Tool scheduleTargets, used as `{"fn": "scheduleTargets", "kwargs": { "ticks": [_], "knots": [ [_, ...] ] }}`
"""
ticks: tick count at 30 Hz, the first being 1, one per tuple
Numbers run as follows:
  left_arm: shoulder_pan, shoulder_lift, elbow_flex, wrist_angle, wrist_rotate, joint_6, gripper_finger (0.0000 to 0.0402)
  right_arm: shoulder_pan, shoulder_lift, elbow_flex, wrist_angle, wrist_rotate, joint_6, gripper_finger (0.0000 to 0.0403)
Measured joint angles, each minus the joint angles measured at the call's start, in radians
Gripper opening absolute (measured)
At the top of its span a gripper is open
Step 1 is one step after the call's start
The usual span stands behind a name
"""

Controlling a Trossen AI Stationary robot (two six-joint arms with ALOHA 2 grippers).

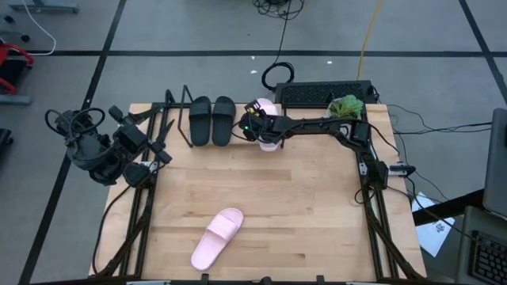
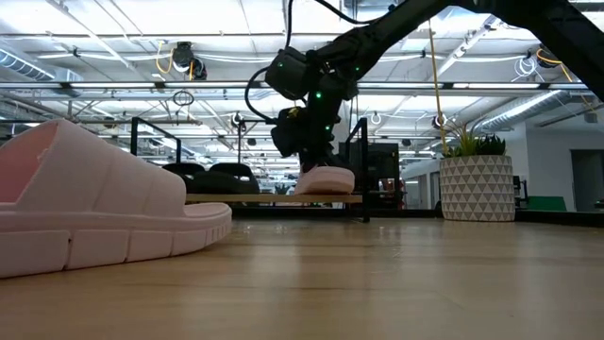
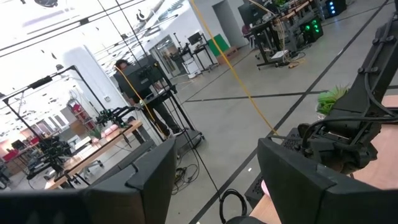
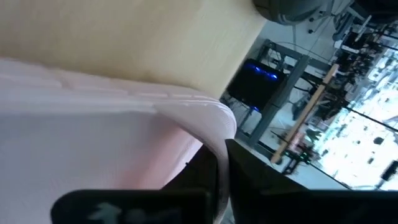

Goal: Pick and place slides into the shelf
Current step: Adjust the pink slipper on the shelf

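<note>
Two black slides (image 1: 211, 120) sit on the shelf (image 1: 178, 119); the right claw (image 1: 261, 127), clamped shut on a pink slide (image 2: 326, 178), sets it beside them. Another pink slide (image 1: 216, 237) waits on the worktop (image 1: 301, 206). The left claw (image 1: 146, 154) idles half open. Only the low view shows the slide resting on the board.

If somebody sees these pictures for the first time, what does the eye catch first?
First, the right gripper reaching over the shelf at the table's far edge, shut on a pink slide beside the two black slides already there. Next, the other pink slide lying alone on the near part of the table. The left gripper waits at the left edge.
</note>
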Motion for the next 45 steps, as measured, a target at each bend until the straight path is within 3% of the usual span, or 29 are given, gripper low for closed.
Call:
{"fn": "scheduleTargets", "kwargs": {
  "ticks": [17,45],
  "knots": [
    [0.0,0.0,0.0,0.0,0.0,-0.001,0.0228,0.0,0.0,0.0,-0.003,0.081,-0.107,0.0004],
    [0.0,0.0,0.0,0.0,0.0,-0.002,0.0228,0.0,-0.002,0.0,-0.105,0.057,-0.105,0.0003]
  ]
}}
